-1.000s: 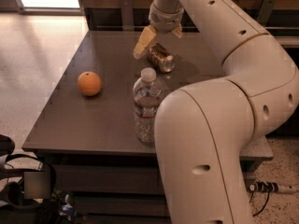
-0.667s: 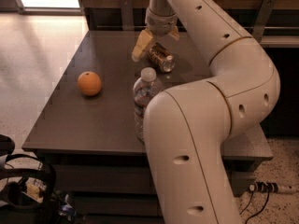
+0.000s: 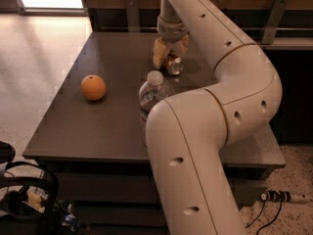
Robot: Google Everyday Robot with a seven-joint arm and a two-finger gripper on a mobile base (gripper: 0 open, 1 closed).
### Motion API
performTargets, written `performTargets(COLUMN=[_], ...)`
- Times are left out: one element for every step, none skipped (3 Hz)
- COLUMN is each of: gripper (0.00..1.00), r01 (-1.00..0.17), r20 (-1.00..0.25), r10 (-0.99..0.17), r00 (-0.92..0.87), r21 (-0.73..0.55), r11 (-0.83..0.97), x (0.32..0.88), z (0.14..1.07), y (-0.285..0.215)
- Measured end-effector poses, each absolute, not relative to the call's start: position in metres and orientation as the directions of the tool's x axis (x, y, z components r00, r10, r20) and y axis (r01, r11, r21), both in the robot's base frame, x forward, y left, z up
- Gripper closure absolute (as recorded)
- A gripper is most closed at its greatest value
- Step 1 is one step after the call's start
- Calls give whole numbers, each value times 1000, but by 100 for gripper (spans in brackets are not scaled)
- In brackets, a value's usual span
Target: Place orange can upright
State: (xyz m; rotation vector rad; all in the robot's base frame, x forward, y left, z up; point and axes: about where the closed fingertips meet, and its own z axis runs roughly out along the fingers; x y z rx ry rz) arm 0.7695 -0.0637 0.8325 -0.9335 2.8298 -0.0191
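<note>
The orange can (image 3: 174, 65) lies tilted on its side at the back middle of the dark table (image 3: 98, 126), its silver end facing the camera. My gripper (image 3: 169, 57) reaches down from above and is closing around the can, with one yellowish finger (image 3: 159, 53) on its left and the other on its right. The can rests at or just above the tabletop.
A round orange fruit (image 3: 93, 87) sits on the left of the table. A clear water bottle (image 3: 152, 94) stands upright in front of the can, partly hidden by my arm (image 3: 195, 151). A rail and wall run behind the table. Cables lie on the floor at the bottom right.
My arm's large lower links have swung across the foreground. The gripper has come down over the can, which has stayed in place.
</note>
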Motion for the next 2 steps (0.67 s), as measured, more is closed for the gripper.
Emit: performTargets(gripper=[56, 80], r01=[-592, -592], r20=[-177, -191], r10=[-594, -594], r00=[-785, -781], r21=[-68, -72], r11=[803, 802], x=[778, 783], z=[830, 828], y=[-59, -56])
